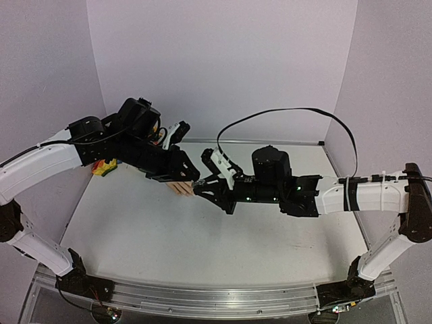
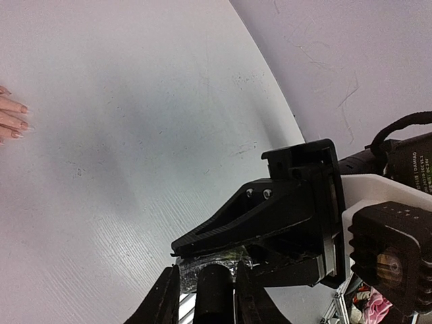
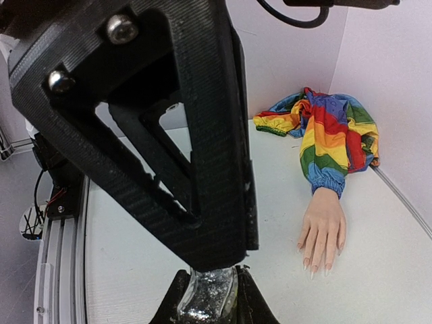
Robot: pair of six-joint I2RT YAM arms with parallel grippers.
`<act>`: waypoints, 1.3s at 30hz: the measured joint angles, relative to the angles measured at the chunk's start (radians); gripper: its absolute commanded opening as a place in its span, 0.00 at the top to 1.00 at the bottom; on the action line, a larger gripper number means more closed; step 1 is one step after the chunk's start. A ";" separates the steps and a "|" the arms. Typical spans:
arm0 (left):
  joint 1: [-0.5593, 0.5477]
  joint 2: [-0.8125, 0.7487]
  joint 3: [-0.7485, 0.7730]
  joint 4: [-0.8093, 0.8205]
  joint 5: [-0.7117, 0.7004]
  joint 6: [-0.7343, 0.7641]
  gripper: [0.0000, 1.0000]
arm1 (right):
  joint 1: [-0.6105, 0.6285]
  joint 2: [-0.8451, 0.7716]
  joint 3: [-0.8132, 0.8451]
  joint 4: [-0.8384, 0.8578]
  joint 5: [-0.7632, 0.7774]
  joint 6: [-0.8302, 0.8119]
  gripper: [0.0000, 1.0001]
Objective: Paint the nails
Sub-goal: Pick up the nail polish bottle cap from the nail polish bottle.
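Right tool (image 3: 206, 291), jaws clamped on the one glittery bottle (image 3: 206, 307), holds it upright above the counter (image 1: 202, 250). Left tool (image 2: 209, 302) stands with its jaws close on either side of the bottle's dark cap (image 2: 213, 291); whether they press it cannot be told. The fake hand (image 3: 324, 226) lies palm down on the counter, well apart from both tools, fingers pointing away from its rainbow sleeve (image 3: 332, 135). The nails (image 3: 316, 264) show pale at the fingertips; no fresh polish can be made out.

Progress, as judged: the bottle appears to have its cap on, so opening is in hand and no nail is painted; drawing the brush and coating every nail remain.

Count: two tools, one bottle, one cap, one fake hand, one sleeve. The nails number five.
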 measured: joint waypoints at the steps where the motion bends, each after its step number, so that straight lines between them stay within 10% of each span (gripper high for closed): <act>1: 0.000 0.000 0.000 0.000 0.000 0.000 0.71 | 0.000 0.000 0.000 0.000 0.000 0.000 1.00; 19: -0.003 -0.009 0.000 0.000 -0.010 0.001 1.00 | 0.000 0.000 0.000 -0.002 -0.005 -0.001 1.00; 39: -0.003 -0.016 0.013 -0.036 -0.086 -0.127 1.00 | 0.074 0.041 -0.008 0.100 0.283 -0.134 1.00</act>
